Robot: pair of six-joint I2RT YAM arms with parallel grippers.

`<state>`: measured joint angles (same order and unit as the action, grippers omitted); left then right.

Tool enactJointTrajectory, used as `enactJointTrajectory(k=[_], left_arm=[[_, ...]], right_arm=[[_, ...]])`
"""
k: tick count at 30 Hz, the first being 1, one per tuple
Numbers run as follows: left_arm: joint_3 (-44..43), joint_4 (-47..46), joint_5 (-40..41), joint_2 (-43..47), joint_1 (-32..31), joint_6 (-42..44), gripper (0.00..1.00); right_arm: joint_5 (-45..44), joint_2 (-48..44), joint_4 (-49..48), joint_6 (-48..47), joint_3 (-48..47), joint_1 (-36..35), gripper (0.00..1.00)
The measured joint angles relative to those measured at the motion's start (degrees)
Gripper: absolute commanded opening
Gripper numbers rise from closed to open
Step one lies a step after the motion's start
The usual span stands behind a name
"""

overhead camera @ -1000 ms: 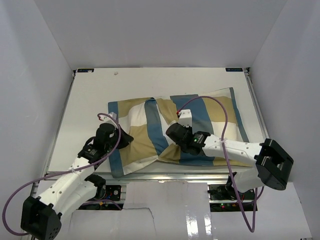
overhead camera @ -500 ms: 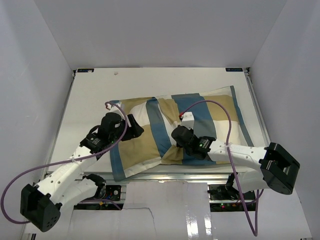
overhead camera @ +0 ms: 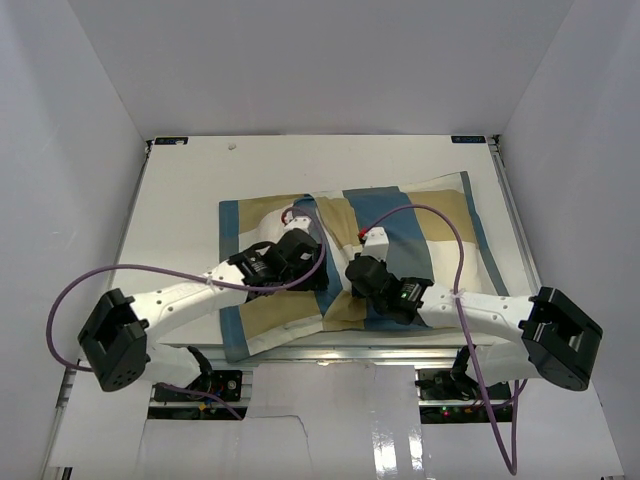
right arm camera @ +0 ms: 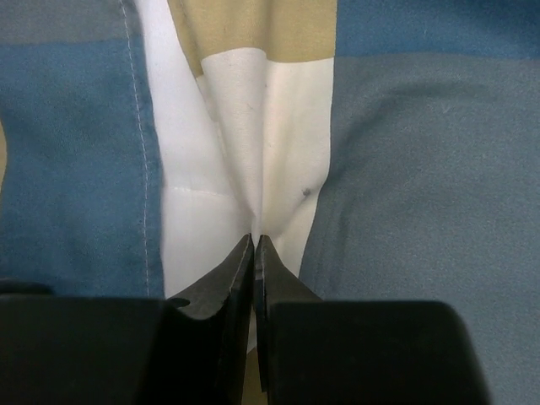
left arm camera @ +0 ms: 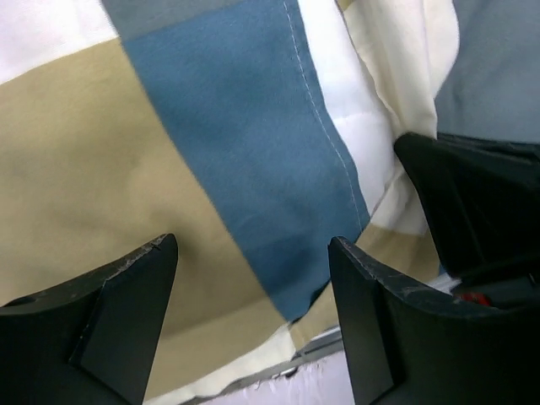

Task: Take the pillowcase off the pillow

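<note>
While the right gripper (right arm camera: 254, 241) is clamped on a cream fold, seemingly of the pillowcase (overhead camera: 425, 250), probably to anchor it mid-table, the left gripper (left arm camera: 251, 250) hangs spread above a blue stripe, beside the largely covered pillow (left arm camera: 359, 160).

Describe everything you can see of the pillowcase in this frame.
The pillowcase is limp fabric in tan, blue and cream blocks with a blue border, lying rumpled across the table. The right gripper is shut, pinching a cream fold near its middle; the left gripper hangs open over a blue stripe beside it.
</note>
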<state>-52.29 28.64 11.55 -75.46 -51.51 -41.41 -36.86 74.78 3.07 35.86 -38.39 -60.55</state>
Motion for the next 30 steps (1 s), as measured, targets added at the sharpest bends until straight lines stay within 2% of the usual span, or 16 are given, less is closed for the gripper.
enactJointTrajectory(k=[3,4,6,7,10,15,23,30], left_arm=[[-2.0,-0.2,1.9,-4.9,-0.9,-0.7,0.79],[-2.1,-0.2,2.6,-6.2,-0.9,-1.1,0.63],[-2.1,0.1,3.8,-8.3,-0.9,-2.3,0.42],[-2.1,0.3,4.4,-8.9,-0.8,-2.4,0.24],[-2.1,0.8,5.4,-8.8,-0.8,-3.2,0.0],[-2.0,3.0,7.1,-3.2,-1.1,-3.7,0.0],[2.1,5.9,10.8,15.8,-1.1,-6.4,0.0],[13.4,7.3,15.8,18.9,-1.1,-15.6,0.0]], right_arm=[[0.0,-0.7,-0.5,0.1,0.7,0.0,0.08],[0.0,-1.0,-0.5,0.2,0.9,0.0,0.08],[0.0,-1.8,-0.6,0.1,1.2,0.0,0.08],[-0.1,-2.3,-0.7,0.1,1.5,-0.1,0.08],[-0.5,-4.2,-0.6,0.0,2.6,-0.1,0.08],[-1.0,-6.9,-0.6,0.0,4.0,-0.1,0.08],[-1.5,-8.5,-2.0,1.4,5.6,0.5,0.08],[0.0,-9.2,-1.8,1.2,5.6,0.5,0.08]])
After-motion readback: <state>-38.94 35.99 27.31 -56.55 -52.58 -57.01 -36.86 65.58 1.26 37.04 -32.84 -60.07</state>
